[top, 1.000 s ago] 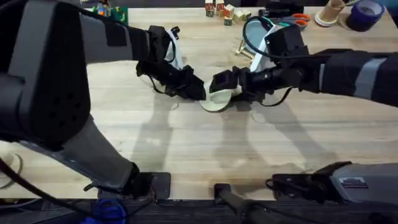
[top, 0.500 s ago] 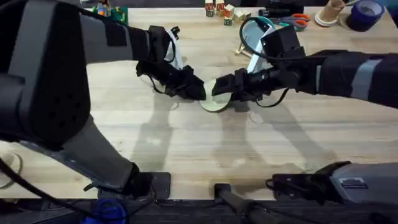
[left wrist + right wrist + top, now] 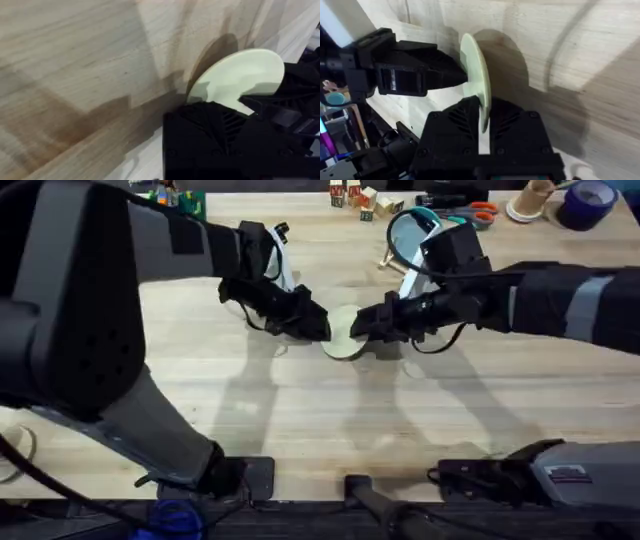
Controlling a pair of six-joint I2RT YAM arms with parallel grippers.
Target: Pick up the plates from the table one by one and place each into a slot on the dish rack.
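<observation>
1. The cream plate (image 3: 346, 335) is a thin, smooth, matte plastic disc; it stands tilted on the counter (image 3: 300, 410) near the middle, held between the two tools, its lower edge at or near the wood.
2. The left tool (image 3: 322, 326) is black and blocky with ribbed finger faces; it reaches in from the left and closes on the plate's left edge; in the left wrist view the pale disc (image 3: 235, 77) rises out of the dark fingers.
3. The right tool (image 3: 362, 326) comes from the right and grips the plate's opposite edge; the right wrist view shows the plate (image 3: 476, 80) edge-on, a slim pale-green sliver seated between its black fingers, with the left tool (image 3: 451, 75) touching the far face.
4. The counter is pale planks with long visible grain; soft shadows of both arms fall across it.
5. The rack (image 3: 392, 258), light bare wood with upright pegs, sits just behind the right arm; a blue plate (image 3: 408, 232) with a teal rim stands upright in it.
6. Coloured blocks (image 3: 356, 196) lie at the far edge; a roll of blue tape (image 3: 586, 202) sits at the far right corner.
</observation>
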